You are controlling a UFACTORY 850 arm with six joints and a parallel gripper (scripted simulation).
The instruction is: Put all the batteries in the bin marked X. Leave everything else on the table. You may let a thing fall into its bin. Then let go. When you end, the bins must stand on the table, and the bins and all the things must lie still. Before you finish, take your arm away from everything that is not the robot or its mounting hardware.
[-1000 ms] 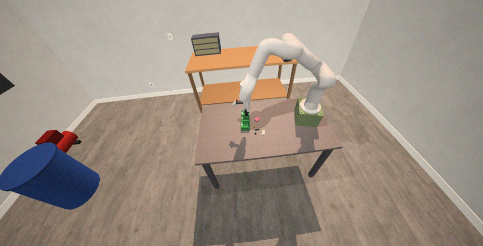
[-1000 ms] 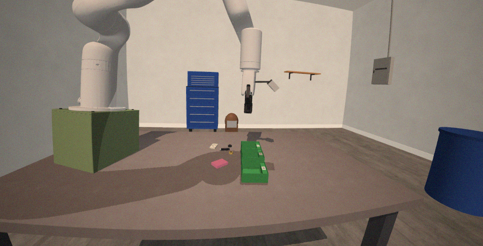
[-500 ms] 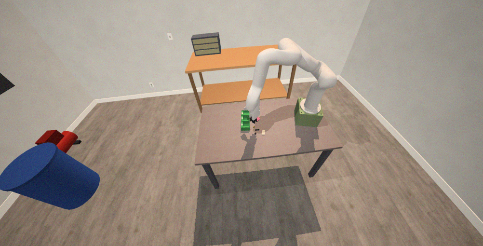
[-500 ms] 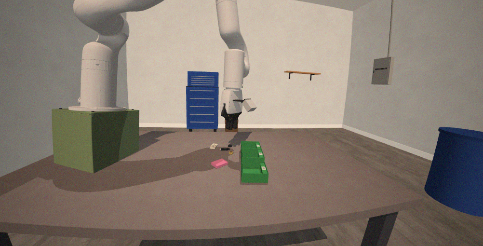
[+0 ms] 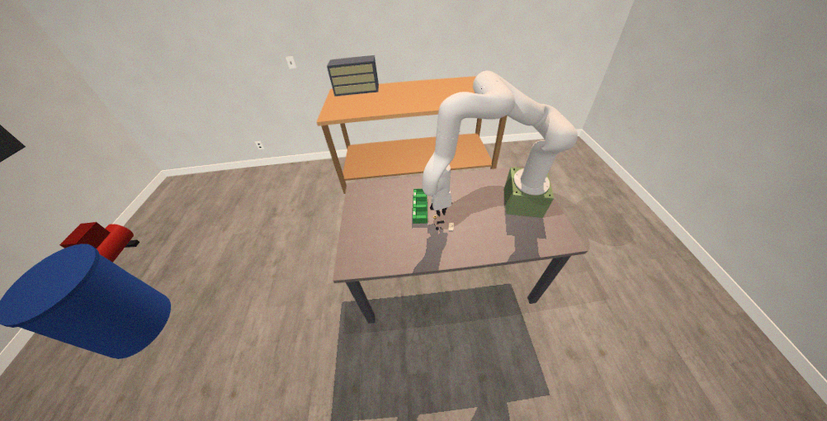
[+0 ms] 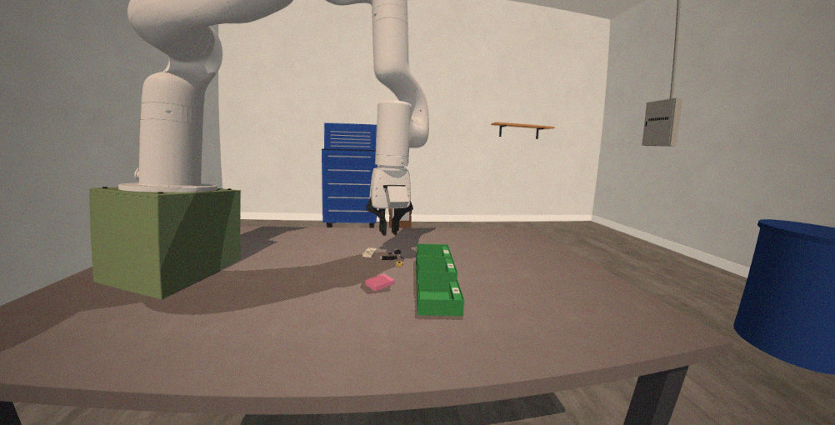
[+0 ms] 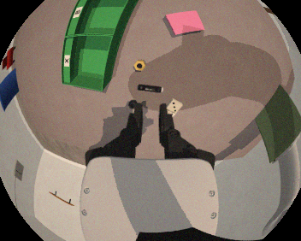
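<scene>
Pincer released, partly spread, holding nothing. Dark battery just ahead of fingertips: centre over it, straddle its narrow width, descend to table.

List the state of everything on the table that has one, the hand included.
hand: partly open, empty, hovering above the small items
bins: upright on the table, open-topped, contents not visible
pink block: flat on the table, beside the bins
yellow ring: flat on the table
black stick: lying on its side, just ahead of the fingertips
beige card: flat on the table, by the right fingertip
</scene>
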